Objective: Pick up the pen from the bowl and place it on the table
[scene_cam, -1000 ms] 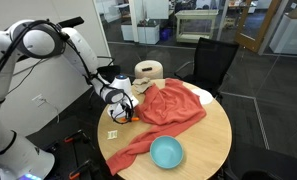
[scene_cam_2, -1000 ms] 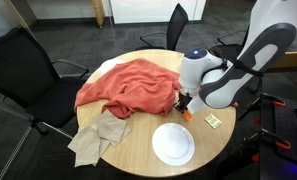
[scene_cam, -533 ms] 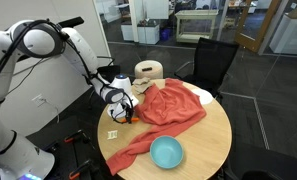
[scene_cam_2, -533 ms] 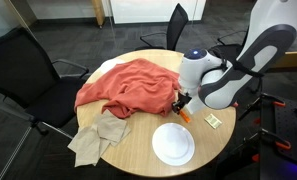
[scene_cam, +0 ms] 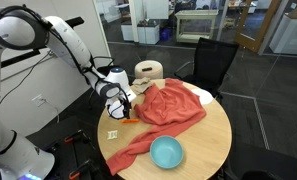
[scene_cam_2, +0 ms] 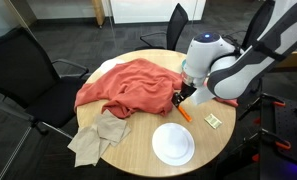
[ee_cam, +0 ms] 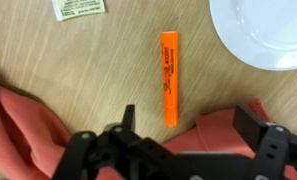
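Observation:
The orange pen lies flat on the light-wood table, free of the gripper, and shows in both exterior views. My gripper hangs just above the pen, open, with nothing between its fingers; both exterior views show it over the table top beside the cloth. The light-blue bowl sits empty near the table's rim; a white plate shows in an exterior view and in the wrist view, a short way from the pen.
A large red-orange cloth covers much of the table and reaches under the gripper. A small white packet lies near the pen. A beige cloth hangs over the edge. Black chairs surround the table.
The gripper has opened and let go of the pen, which now rests on the table. The arm has lifted a little above it.

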